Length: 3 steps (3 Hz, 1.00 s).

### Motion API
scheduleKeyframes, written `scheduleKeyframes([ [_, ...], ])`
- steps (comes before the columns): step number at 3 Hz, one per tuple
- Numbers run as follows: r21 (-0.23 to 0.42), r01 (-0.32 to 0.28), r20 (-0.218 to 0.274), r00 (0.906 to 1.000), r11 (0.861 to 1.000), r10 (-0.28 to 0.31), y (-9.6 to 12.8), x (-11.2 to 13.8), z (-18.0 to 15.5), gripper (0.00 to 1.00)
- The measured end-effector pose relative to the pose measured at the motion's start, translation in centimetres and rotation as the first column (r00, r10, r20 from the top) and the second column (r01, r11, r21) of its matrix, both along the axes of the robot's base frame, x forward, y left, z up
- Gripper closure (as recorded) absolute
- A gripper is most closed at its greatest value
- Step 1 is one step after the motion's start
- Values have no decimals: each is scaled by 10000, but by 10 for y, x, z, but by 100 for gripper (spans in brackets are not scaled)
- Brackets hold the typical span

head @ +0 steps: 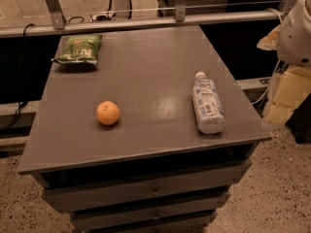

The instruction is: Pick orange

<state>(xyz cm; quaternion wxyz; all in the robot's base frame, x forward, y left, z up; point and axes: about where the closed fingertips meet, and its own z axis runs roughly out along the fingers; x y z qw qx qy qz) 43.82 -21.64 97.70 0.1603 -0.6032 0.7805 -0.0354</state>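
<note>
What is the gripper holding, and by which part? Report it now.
Nothing, as far as shows. The gripper hangs beyond the right edge of the table, touching none of its things. The orange lies free on the tabletop.

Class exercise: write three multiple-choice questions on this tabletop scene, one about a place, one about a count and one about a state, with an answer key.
1. Where does the orange lie on the table?
A. Toward the front, apart from everything else
B. At the back rim
C. Inside a drawer

2. How many things lie on the tabletop?
A. One
B. Three
C. Five

3. How is the clear bottle placed?
A. Upright
B. Standing upside down
C. Lying on its side

Key:
1 A: the orange sits alone toward the front, on the view's left.
2 B: the orange, the clear bottle and the green bag are the only things there.
3 C: the bottle rests flat with its cap pointing toward the back, while the gripper hangs off the table at the view's right edge.
</note>
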Motion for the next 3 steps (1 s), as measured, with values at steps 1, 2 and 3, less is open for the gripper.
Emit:
scheduleKeyframes([
  [1,2,-1,2,10000,10000,1,0,0,0,0],
  [2,812,-454,-42,9989,9957,459,31,18,-17,0],
  [3,2108,-1161,-16,9929,9706,1191,94,42,-42,0],
])
